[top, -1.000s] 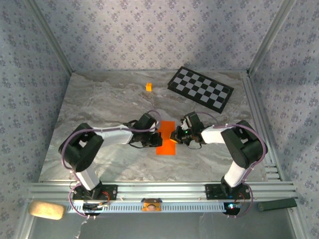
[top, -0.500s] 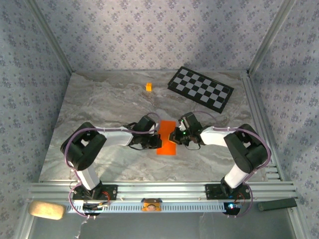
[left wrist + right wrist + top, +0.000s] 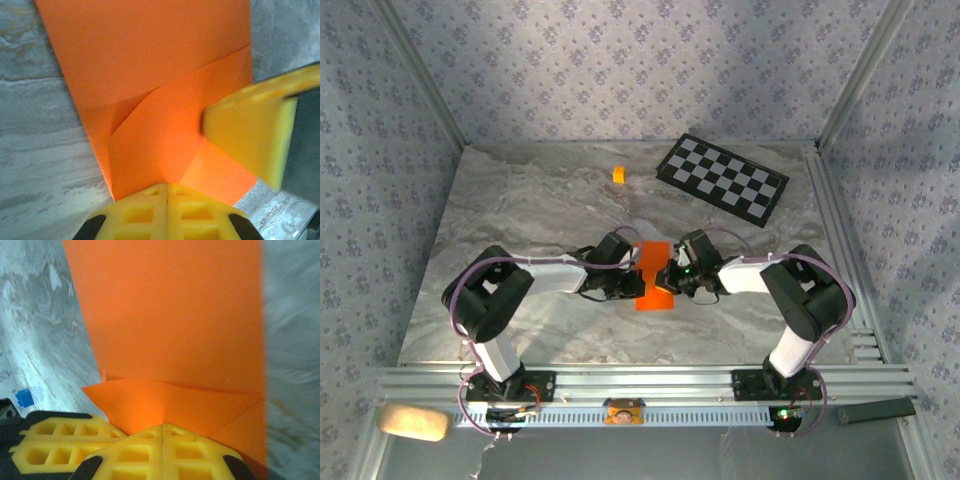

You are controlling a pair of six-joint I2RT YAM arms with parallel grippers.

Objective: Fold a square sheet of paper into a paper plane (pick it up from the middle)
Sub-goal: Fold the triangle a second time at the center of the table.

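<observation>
the orange paper (image 3: 654, 282) lies half folded, corner flaps creased but the long folds apparently still to come, with the left gripper (image 3: 166, 192) and right gripper (image 3: 163, 432), both closed tight, pressing on it.

No readable text or labels anywhere

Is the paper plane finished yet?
Not yet. Done: the paper already has a few creases and is folded over at one end. In hand: the left gripper and right gripper, both shut, have their tips on that folded end, seemingly pressing creases flat. Left: from above it looks like a flat strip, not a pointed dart, so the nose and wings probably need folding.
</observation>
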